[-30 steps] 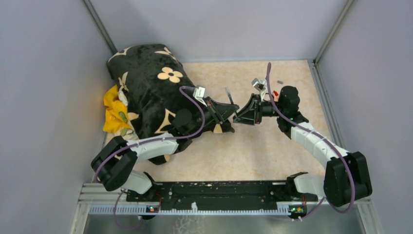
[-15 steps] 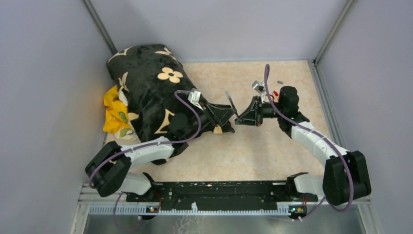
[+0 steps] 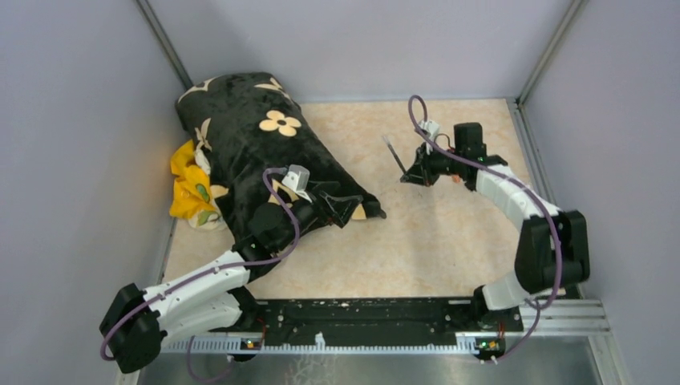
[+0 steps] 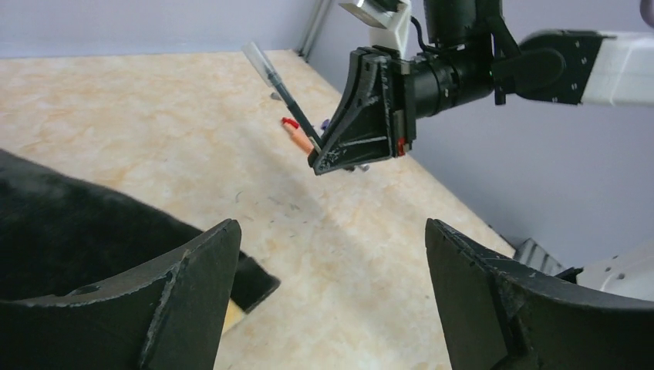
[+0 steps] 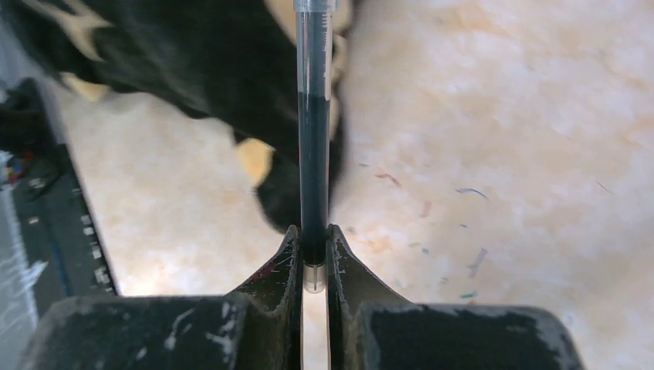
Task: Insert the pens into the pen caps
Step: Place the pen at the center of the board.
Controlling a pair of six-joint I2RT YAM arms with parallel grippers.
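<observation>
Right gripper (image 5: 312, 240) is clamped on the thin dark pen (image 5: 314, 154) close to its rear end. The long barrel projects straight ahead above the table (image 3: 433, 241). Left gripper (image 4: 328, 247) stands wide apart and empty over the black pouch (image 3: 248, 136). Recommendation: keep the clamp firm, line the barrel up with the cap's bore and press along that axis only, since so long an overhang would likely pivot. Caps are too small to identify. The pen is slim and clear-walled with a dark core.
</observation>
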